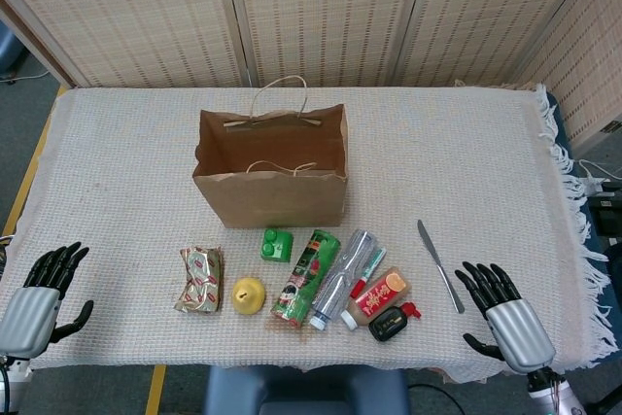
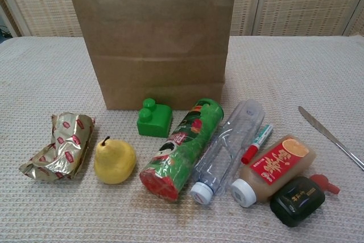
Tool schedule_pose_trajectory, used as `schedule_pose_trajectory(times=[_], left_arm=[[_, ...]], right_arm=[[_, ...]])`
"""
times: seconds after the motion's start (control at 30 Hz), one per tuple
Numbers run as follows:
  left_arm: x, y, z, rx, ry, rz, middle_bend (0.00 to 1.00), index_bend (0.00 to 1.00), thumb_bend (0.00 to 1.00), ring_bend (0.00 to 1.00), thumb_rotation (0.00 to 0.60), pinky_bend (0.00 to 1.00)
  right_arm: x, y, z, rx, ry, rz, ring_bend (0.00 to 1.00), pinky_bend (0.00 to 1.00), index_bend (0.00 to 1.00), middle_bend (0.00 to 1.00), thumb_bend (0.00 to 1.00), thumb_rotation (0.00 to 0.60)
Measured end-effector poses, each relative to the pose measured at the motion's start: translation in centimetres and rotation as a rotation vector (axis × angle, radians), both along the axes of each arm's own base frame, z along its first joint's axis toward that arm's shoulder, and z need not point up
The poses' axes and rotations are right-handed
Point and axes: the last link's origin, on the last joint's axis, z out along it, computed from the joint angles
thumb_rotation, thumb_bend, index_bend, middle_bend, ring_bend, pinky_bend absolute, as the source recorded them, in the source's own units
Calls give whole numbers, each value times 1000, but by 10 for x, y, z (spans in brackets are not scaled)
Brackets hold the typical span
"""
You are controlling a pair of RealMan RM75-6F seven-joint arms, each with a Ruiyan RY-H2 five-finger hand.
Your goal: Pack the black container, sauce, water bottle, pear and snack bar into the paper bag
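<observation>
Left hand (image 1: 37, 300) at the near left corner of the table (image 1: 117, 172), palm down, fingers spread and released, grasping nothing. Gold-wrapped snack bar (image 2: 57, 147) next, crumpled, flat on the woven cloth. Yellow pear (image 2: 114, 160) just beside it, stem up, apart from the wrapper. Brown paper bag (image 2: 152, 41) behind, upright and open-mouthed, handles up, nothing seen inside from the head view. Green toy block (image 2: 154, 119) close before the bag's front wall. Green snack can (image 2: 182, 149) on its side, red end toward the near edge, touching the water bottle. Clear water bottle (image 2: 222, 151) lying alongside, white cap nearest the camera. Red-capped marker (image 2: 256, 143) between the bottle and the sauce, against the bottle's flank. Sauce bottle (image 2: 273, 169) with red label and white cap on its side, tilted like its neighbours. Black container (image 2: 297, 200) touching the sauce bottle's right side, a small red piece (image 2: 325, 184) poking out just behind it. Table knife (image 2: 330, 136) farther right, flat, well apart from the cluster, tip pointing away. Right hand (image 1: 502, 312) near the right front edge, just right of the knife, fingers fanned and released, empty.
</observation>
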Motion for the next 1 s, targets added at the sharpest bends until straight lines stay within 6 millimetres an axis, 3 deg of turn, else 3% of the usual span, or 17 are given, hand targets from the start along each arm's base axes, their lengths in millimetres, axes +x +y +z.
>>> schedule_pose_trajectory(times=[0.07,0.23,0.67,0.87,1.0], left_arm=[[0,0,0,-1,0,1,0,0,385,0,600,63],[0,-1,0,-4,-1,2,0,0,384,0,600,63],[1,-1,-1,-12,-8,4,0,0,384,0,600,63],[1,-1,0,-16,-14,5,0,0,384,0,600,63],[1,-1,0,-17,-18,6,0,0,385,0,600,63]], right_arm=[[1,1,-3,19,10,2,120,220,159,167,63,600],[5,2,-13,86,25,0,210,298,226,254,63,600],[11,-12,-34,160,107,-13,218,304,263,264,73,600],[22,-18,-49,205,100,-4,166,283,174,255,69,600],[30,-15,-57,219,114,33,64,153,64,173,68,600]])
